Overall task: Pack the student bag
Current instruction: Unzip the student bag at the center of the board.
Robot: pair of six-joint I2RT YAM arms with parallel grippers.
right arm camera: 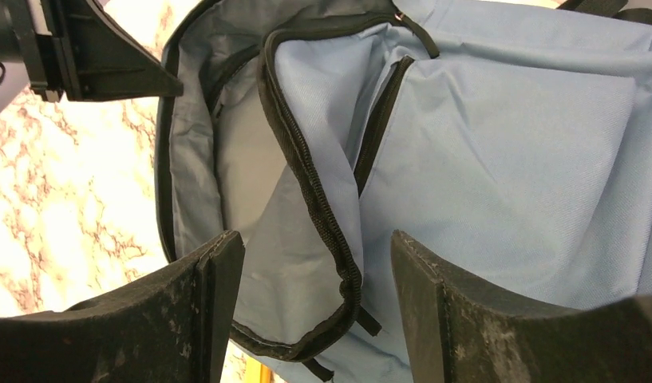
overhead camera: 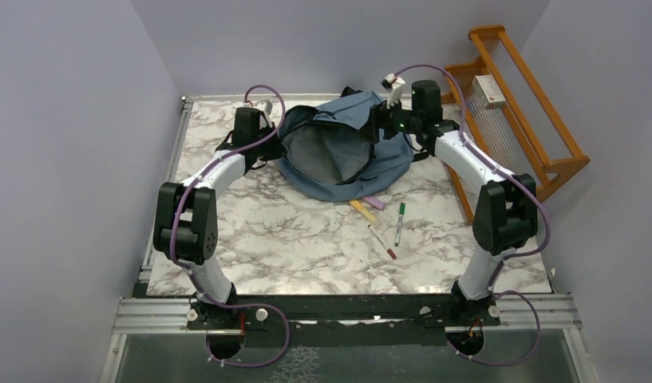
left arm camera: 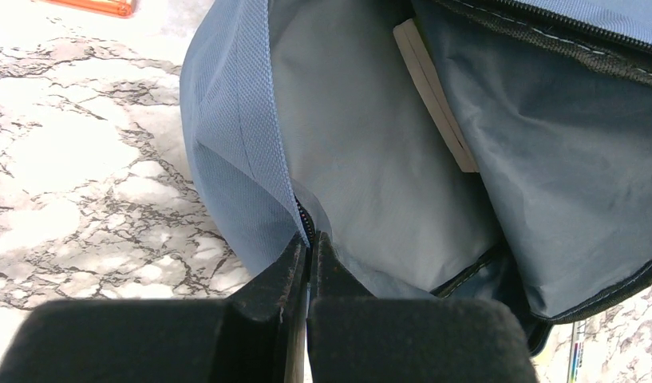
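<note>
Pens (overhead camera: 399,225) near open student bag (overhead camera: 346,187), left gripper (left arm camera: 309,241) jaws tight on its rim, right gripper (right arm camera: 314,241) jaws apart.

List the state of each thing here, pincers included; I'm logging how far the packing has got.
student bag: main compartment unzipped, gaping open, lying on the table.
left pincer: shut on the bag's opening edge.
right pincer: open, over the bag's front flap.
yellow highlighter: on the table, unpacked.
green-capped marker: on the table, unpacked.
red-tipped pen: on the table, unpacked.
</note>
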